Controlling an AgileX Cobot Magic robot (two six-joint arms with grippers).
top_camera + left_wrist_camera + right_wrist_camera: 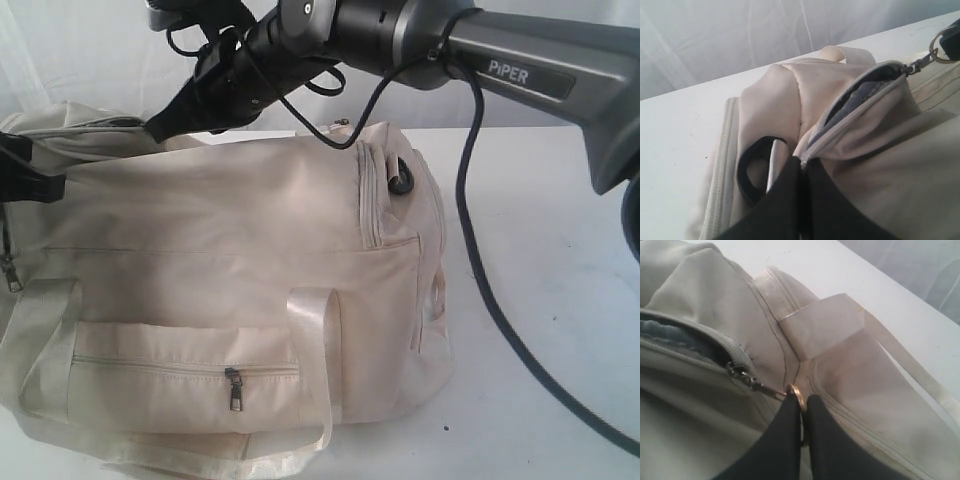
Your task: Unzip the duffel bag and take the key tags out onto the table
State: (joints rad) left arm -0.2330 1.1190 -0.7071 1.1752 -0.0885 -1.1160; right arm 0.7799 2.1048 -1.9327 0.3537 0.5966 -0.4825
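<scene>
Risked first a slip of the ring (796, 391) out of the right gripper (801, 402): held only a thin edge of it, between the 2 fingers pressed together at their very tips. Could have lost it with a pull at an angle to the zip (852, 116), or with a sudden jerk. Risked also a jammed slider (737, 371), just beyond those fingertips, because of slack cloth bunched beside the teeth. Could have dragged the whole bag (220, 230) over the table (540, 250) in case of a weak hold at the other end.

Had the left gripper (801, 165) clamped shut there on a fold of cloth, right at the end of the zip, with the open gap and grey lining (860, 94) running away from its fingertips. Saw no key tags anywhere; judged them to be inside the bag, well beyond both pairs of fingers. Found the zip only partly open, probably too narrow yet for a reach inside.

Had the right arm (420, 35) stretched across above the bag, wrist tipped down toward the top seam, fingers pointed along the zip line. Held the left wrist low, close to the cloth, fingers pointed toward the right gripper at the far end of the gap.
</scene>
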